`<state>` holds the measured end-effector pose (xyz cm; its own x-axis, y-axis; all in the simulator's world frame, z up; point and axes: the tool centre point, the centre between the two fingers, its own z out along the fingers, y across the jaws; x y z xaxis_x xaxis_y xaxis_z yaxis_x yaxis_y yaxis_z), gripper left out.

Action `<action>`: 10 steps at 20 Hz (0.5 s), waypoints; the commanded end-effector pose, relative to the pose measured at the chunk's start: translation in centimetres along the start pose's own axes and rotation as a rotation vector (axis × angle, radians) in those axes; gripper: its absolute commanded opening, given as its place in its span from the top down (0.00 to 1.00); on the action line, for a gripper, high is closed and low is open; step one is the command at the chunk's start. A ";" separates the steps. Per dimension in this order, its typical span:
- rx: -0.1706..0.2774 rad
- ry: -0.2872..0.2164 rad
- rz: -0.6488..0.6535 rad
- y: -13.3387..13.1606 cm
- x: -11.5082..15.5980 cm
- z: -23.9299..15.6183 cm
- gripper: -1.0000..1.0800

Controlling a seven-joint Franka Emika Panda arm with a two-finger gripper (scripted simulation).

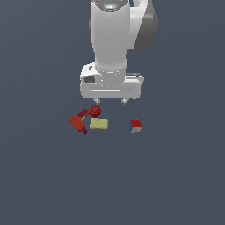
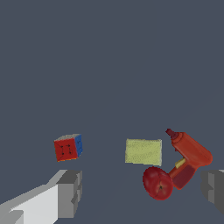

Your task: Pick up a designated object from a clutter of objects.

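Nothing lifted yet: the pincer (image 1: pixel 110 102) hangs above the worktop (image 1: pixel 176 176), fingers spread wide and holding nothing. The drill (image 1: pixel 78 122) lies at the exterior view's left end of the clutter, handle touching the ball (image 1: pixel 95 110), the pad (image 1: pixel 99 124) just beside it. By my read, the descent, grasp and lift are all left. Count: one drill, one ball, one pad, one cube (image 1: pixel 136 125).
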<state>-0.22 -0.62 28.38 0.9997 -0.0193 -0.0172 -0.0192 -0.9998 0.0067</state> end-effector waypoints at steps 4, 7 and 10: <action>-0.006 0.012 0.032 2.2 0.0 2.6 0.00; -0.011 0.021 0.056 3.8 -0.2 4.5 0.00; -0.017 0.032 0.083 5.6 -0.6 6.8 0.00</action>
<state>-0.78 -5.32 22.77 0.9961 -0.0879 0.0103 -0.0881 -0.9959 0.0208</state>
